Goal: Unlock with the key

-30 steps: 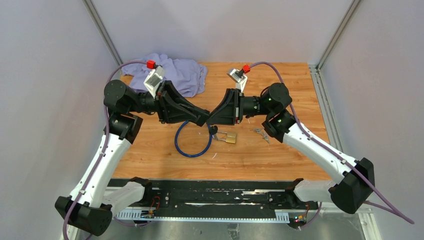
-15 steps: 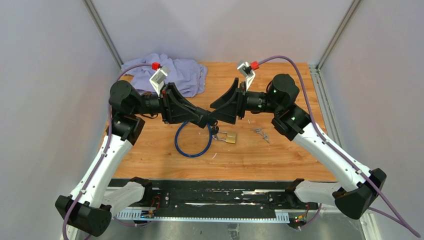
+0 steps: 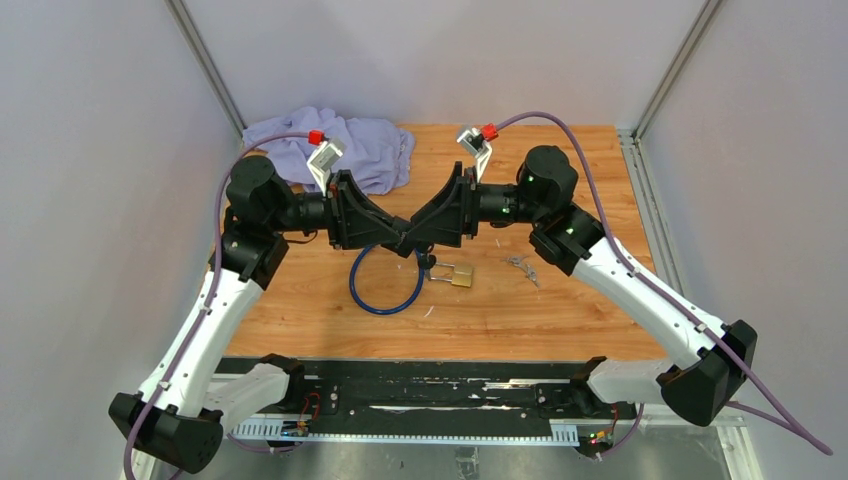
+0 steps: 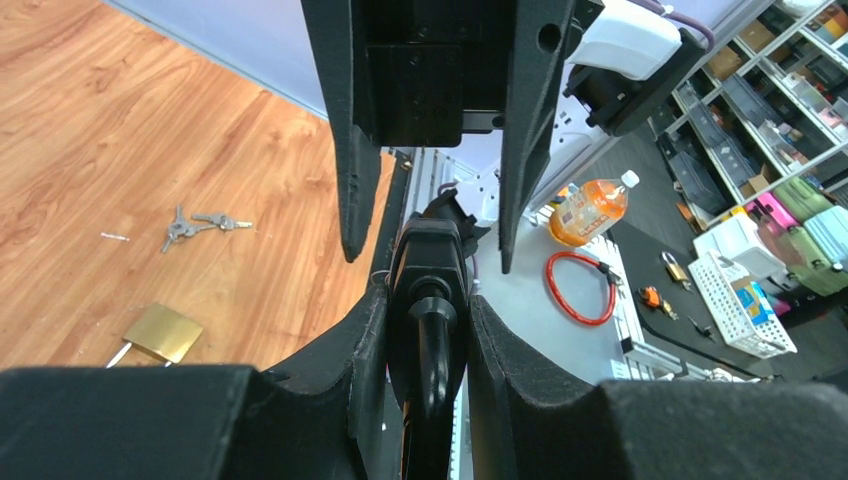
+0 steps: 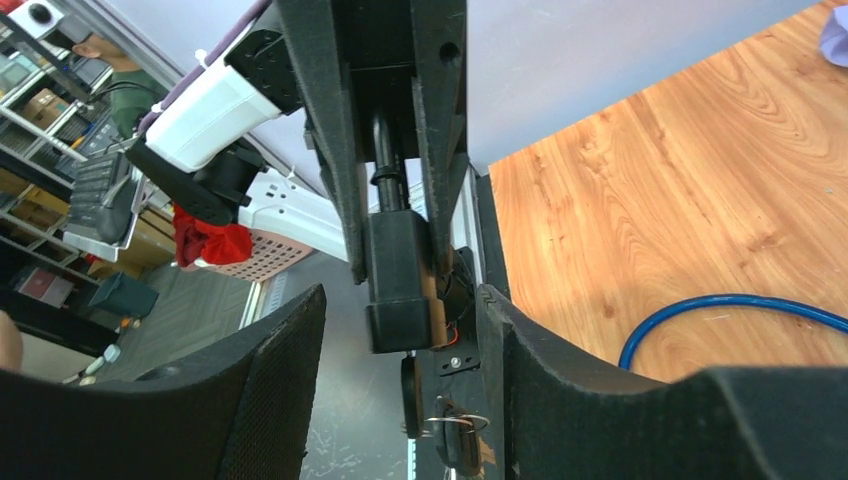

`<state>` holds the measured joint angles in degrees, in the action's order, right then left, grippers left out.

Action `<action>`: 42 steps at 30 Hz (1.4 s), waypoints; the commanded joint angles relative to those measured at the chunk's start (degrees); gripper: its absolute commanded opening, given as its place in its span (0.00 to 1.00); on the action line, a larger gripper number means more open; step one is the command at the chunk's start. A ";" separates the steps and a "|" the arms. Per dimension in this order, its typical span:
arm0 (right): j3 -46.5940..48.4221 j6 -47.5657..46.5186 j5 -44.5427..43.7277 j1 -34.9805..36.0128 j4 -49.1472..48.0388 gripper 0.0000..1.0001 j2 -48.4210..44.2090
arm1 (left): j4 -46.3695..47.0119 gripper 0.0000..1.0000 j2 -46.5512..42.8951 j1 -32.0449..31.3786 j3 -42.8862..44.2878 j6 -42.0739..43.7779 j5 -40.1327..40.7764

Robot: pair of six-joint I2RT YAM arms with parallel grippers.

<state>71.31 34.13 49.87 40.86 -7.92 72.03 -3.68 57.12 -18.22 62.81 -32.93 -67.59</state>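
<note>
A blue cable lock (image 3: 372,296) lies looped on the wooden table, its black lock body (image 4: 430,300) lifted off it. My left gripper (image 4: 428,335) is shut on that body, and in the top view (image 3: 404,242) it points right. My right gripper (image 5: 400,300) is open, its fingers (image 5: 560,400) on either side of the body's end (image 5: 400,285) without touching. A black-headed key with a ring (image 5: 455,430) hangs at the body's lower end and shows in the top view (image 3: 430,264).
A brass padlock (image 3: 461,275) and a loose bunch of keys (image 3: 520,266) lie on the table right of the cable loop. A crumpled purple cloth (image 3: 350,145) lies at the back left. Grey walls enclose the table on three sides.
My right gripper drew back to the right and turned, then came in again around the lock body. My left gripper shifted slightly right, still holding the body.
</note>
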 commanded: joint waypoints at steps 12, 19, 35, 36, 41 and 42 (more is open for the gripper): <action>-2.25 3.37 4.00 0.62 -4.85 0.50 0.71 | 9.78 0.00 0.39 0.20 2.02 -7.03 -0.07; -3.03 5.91 2.73 0.62 -8.71 0.14 0.72 | 10.98 0.00 0.53 0.20 1.34 -7.80 0.23; -5.61 11.43 -0.21 1.85 -17.09 0.23 1.88 | 9.84 0.00 0.45 0.20 0.23 -6.50 1.49; -5.62 11.73 -0.27 1.85 -17.47 0.23 1.93 | 9.77 0.00 0.37 0.20 0.03 -6.39 1.50; -5.75 13.07 -0.45 1.95 -19.09 0.39 2.56 | 8.00 0.00 0.27 0.20 -0.29 -4.87 2.02; -5.78 12.93 -0.66 1.99 -19.07 0.40 2.49 | 7.72 0.00 0.27 0.20 -0.18 -4.72 2.03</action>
<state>65.69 45.23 51.62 41.17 -22.09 73.71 2.48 58.06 -17.32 62.76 -39.20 -66.22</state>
